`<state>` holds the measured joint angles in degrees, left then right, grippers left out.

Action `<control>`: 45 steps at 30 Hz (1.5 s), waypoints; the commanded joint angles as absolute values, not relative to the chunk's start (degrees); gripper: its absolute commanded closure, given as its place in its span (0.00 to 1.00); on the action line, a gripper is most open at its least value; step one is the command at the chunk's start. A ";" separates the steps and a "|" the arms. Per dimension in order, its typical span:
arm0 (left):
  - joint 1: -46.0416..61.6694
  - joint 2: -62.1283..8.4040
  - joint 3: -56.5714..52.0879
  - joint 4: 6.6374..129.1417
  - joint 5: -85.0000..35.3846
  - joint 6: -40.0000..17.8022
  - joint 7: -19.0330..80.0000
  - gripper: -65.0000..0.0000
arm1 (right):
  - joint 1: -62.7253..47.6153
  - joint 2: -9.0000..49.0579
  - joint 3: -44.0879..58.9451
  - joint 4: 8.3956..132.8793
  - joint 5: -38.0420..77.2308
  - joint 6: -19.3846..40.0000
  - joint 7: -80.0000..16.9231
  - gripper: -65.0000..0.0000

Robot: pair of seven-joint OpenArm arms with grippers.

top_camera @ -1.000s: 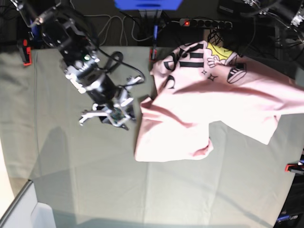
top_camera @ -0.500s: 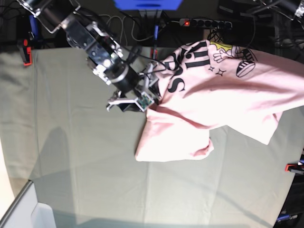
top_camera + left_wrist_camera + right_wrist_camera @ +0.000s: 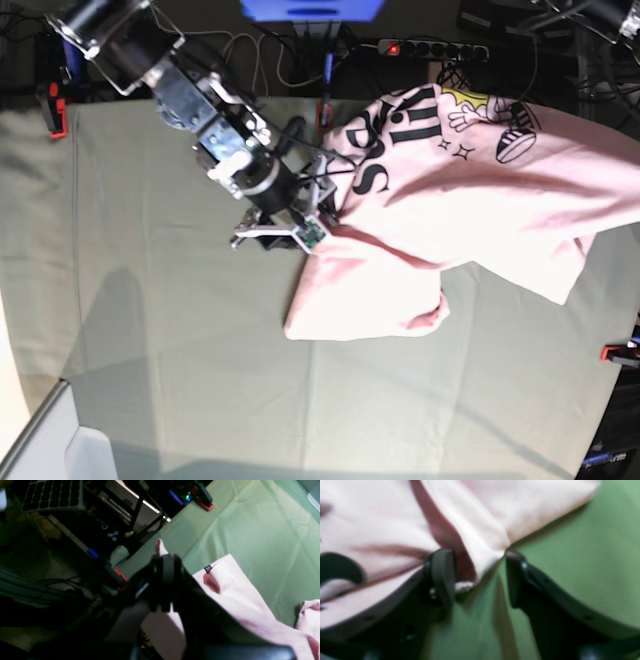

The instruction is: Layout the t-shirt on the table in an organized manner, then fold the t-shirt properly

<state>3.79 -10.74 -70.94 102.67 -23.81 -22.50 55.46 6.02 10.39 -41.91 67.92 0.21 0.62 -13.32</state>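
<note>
Shirt position: the t-shirt (image 3: pixel 470 200) lies bunched on the counter (image 3: pixel 150 350) toward 2 o'clock from centre, printed side up, its far corner spilling past the counter's 3 o'clock edge.

Long axis: roughly from 8 o'clock, where a rounded fold rests on the cloth, up to 2 o'clock, where the black letters and yellow figure sit.

Nearer arm: the right hand (image 3: pixel 300 228) is at the shirt's 9 o'clock edge, touching the fabric; the left arm shows at the base view's top right corner.

Right hand state: fingers spread, with a pink fold of the shirt's edge (image 3: pixel 480 562) lying in the gap between them; one fingertip (image 3: pixel 442 575) presses against the cloth, the other (image 3: pixel 516 577) sits just beside it on bare counter. Nothing is pinched yet.

Right arm pose: reaching in from 11 o'clock, wrist angled down so the fingers meet the counter at the hem.

Left hand state: the left hand (image 3: pixel 163 585) is dark and blurred, high above the counter's edge; fabric trails from it, so it appears pressed together on the t-shirt, holding that corner aloft.

Coming move, by my reading: pinch this edge, then lift it to raise the shirt high off the counter.

Stage: layout barely begun; no fold made.
</note>
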 commanded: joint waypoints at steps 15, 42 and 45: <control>-6.64 -12.53 -61.41 103.87 -24.40 -21.32 54.46 1.00 | 5.49 19.38 -24.92 90.59 0.22 0.40 -12.70 1.00; -65.71 -7.34 -21.41 85.32 -3.12 -16.40 53.49 1.00 | 58.68 29.85 1.36 83.03 0.13 17.10 -16.75 1.00; -70.29 -5.67 -21.05 82.86 -1.71 -16.40 51.03 1.00 | 64.31 29.85 1.63 78.64 0.13 17.10 -16.75 1.00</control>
<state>-67.75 -4.95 -20.99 82.13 -2.15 -16.91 52.77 62.11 29.06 1.13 77.82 0.21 18.09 -18.50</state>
